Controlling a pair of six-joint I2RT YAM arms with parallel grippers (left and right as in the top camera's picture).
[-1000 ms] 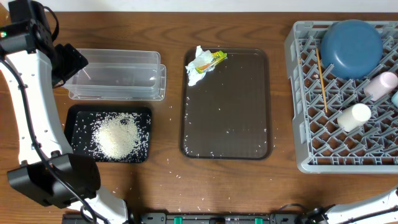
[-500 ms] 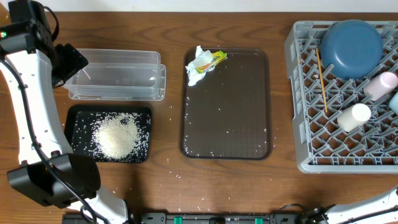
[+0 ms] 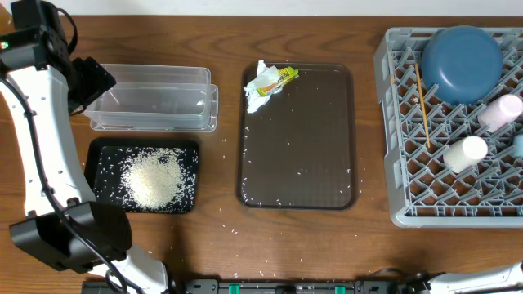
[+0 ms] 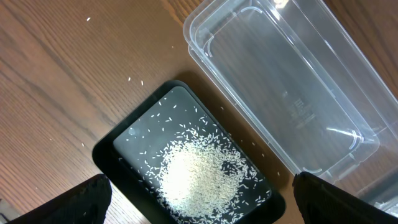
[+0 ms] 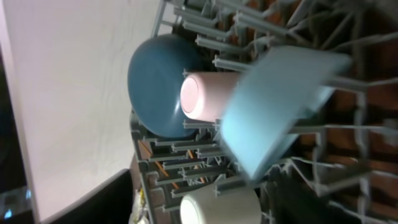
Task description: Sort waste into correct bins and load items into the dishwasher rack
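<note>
Waste left to sort: a tissue (image 3: pixel 260 88) and a wrapper (image 3: pixel 282 77), seen touching at the far-left corner of the brown tray (image 3: pixel 298 163). The rice (image 3: pixel 151 180) is mostly heaped in the black tray (image 3: pixel 102 151), w/ stray grains scattered on the tabletop (image 3: pixel 221 245) and the brown tray. The tissue is judged v. light, soft and crushable, so no firm squeeze is needed; it is prob. best pinched from above at its bunched middle. The wrapper is judged thin, crinkly and a bit slippery, so it is best nipped at a raised edge, or taken together w/ the tissue. The L fingers (image 4: pixel 87 202) are seen spread wide w/ nothing between them, held over the near end of the tub (image 3: pixel 155 98) and the black tray. Tissue and wrapper thus lie well apart from them, to the right, w/ the tub between. The R fingers (image 5: pixel 87 202) are barely shown at the frame edge; whether they are spread or pressed together cannot be told. They are held by the rack (image 3: pixel 392 122), where the blue bowl (image 5: pixel 155 87), pink cup (image 5: pixel 205 96), pale bowl (image 5: pixel 273 112), white cup (image 3: pixel 464 153) and chopsticks (image 3: pixel 422 106) are loaded.
</note>
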